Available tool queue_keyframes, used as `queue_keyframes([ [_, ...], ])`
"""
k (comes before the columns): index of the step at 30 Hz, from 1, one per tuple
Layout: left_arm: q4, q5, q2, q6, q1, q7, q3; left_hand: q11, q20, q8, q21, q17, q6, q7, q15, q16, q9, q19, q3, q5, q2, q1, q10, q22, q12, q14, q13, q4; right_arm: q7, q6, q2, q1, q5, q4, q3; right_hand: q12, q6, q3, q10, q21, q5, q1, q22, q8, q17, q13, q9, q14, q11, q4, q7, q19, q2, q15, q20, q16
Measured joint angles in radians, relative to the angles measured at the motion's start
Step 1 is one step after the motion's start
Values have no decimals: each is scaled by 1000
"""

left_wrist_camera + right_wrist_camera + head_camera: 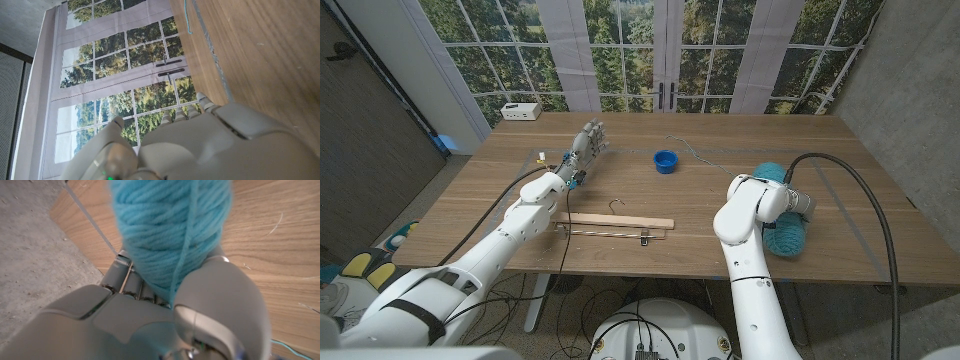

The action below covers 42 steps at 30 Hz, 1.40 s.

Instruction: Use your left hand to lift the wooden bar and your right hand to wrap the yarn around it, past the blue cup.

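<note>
In the head view the wooden bar of a clothes hanger with a metal hook (616,224) lies on the brown wooden table (740,135) at lower centre, untouched. The left hand (584,146) hovers up-frame of it at centre left, fingers spread and holding nothing, probably waiting before it reaches back for the bar. The right hand (165,300) sits at the right of the frame, clenched around a skein of turquoise yarn (782,222), thumb and fingers on either side in the right wrist view; I judge this grip readies it for wrapping. A small round blue cup (665,160) stands at upper centre, a loose strand trailing beside it. The forearm hides the right hand in the head view, and where the strand ends is hard to trace
</note>
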Motion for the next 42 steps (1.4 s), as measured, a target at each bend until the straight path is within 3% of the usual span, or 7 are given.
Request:
queue_keyframes([
  [9, -25, -1, 13, 4, 17, 11, -4, 0, 0, 0, -8, 0, 0, 0, 0, 0, 0, 0, 0, 0, 2, 2, 0, 0, 0, 0, 0, 0, -139, -67, -77, -46, 125, -15, -49, 102, 58, -14, 24, 70, -2, 35, 65, 22, 5, 34, 59, -5, 6, 15, 9, -46, -35, -13, 16, 88],
  [13, -45, 6, 22, 5, 22, 18, -4, 0, 0, 0, -12, 0, 0, 0, 0, 0, 0, 0, -3, 0, 8, 8, 0, -2, 0, 0, 0, -6, -292, -119, -133, -85, 207, -30, -94, 119, 58, -22, 12, 70, 8, 35, 70, 23, 172, 62, 75, -13, -5, 22, 9, -115, -35, -24, 6, 74],
  [19, -72, 22, 41, 11, 28, 25, 0, 0, 0, 0, -15, -2, 4, -4, 0, 0, 0, 0, 12, -12, 31, 68, 0, -3, 0, 0, 0, -59, -444, -180, -212, -127, 335, -43, -160, 138, 69, -29, -6, 73, 17, 42, 70, 30, 322, 136, 94, -18, -24, 29, -2, -189, -42, -29, -15, 62],
  [26, -100, 55, 76, 19, 27, 15, 15, -6, 2, 5, -27, -2, 2, -17, 0, 8, 0, 11, 43, -67, 19, 187, -2, -3, 15, 1, 5, -168, -692, -249, -284, -152, 519, -49, -214, 154, 76, -34, -9, 82, 24, 42, 68, 36, 339, 141, 108, -18, -27, 34, -9, -212, -42, -29, -21, 61],
  [30, -128, 80, 100, 24, 29, 21, 21, -22, 41, 12, -27, 0, 2, -17, 32, 20, 0, 60, 50, -115, 0, 249, 0, 4, 28, 89, 5, -235, -787, -267, -330, -162, 576, -56, -242, 160, 76, -34, -9, 82, 30, 42, 67, 37, 350, 141, 117, -17, -27, 34, -9, -226, -42, -29, -25, 53],
  [34, -166, 114, 130, 33, 39, 42, 27, -32, 74, 15, -27, 5, 5, -19, 48, 27, 0, 81, 47, -143, -12, 268, 66, 9, 51, 160, 5, -265, -1000, -292, -388, -169, 684, -71, -273, 163, 76, -34, -12, 89, 32, 42, 62, 38, 357, 141, 123, -16, -30, 34, -9, -237, -42, -30, -28, 50],
  [42, -242, 183, 186, 62, 56, 81, 37, -34, 109, 35, -18, 10, 127, 8, 32, 45, 0, 136, 45, -164, -29, 303, 182, 14, 77, 255, 10, -298, -1246, -306, -477, -175, 760, -111, -311, 177, 94, -38, -10, 96, 42, 51, 58, 45, 370, 141, 133, -8, -36, 38, -16, -248, -51, -49, -28, 38],
])
